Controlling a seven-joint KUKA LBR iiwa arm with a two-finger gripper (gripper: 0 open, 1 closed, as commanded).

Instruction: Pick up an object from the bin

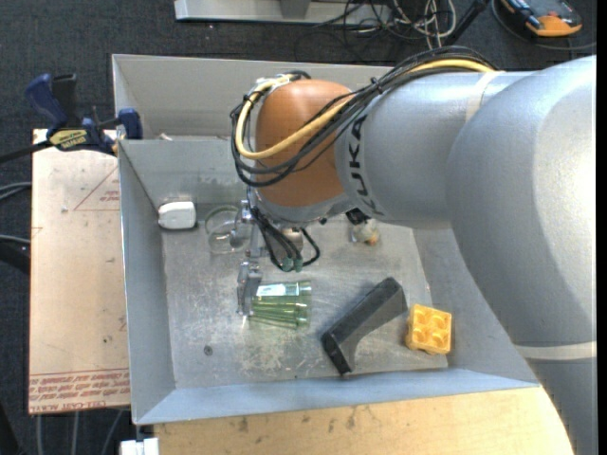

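Note:
My gripper [248, 300] hangs below the orange cover, low over the bin floor a little left of the middle. Its tip stands at the left end of a bundle of pale green tubes [283, 306] that lies flat on the floor and reaches to the right. Whether it touches the bundle I cannot tell. A clear plastic piece [224, 227] lies just up and left of the gripper. Further left lies a small white rounded block [177, 214].
A dark grey slanted block [363, 322] lies right of the green bundle, and a yellow studded brick [429, 330] beyond it near the right wall. A small pale thing [364, 236] lies under the arm. The arm covers the bin's right and back.

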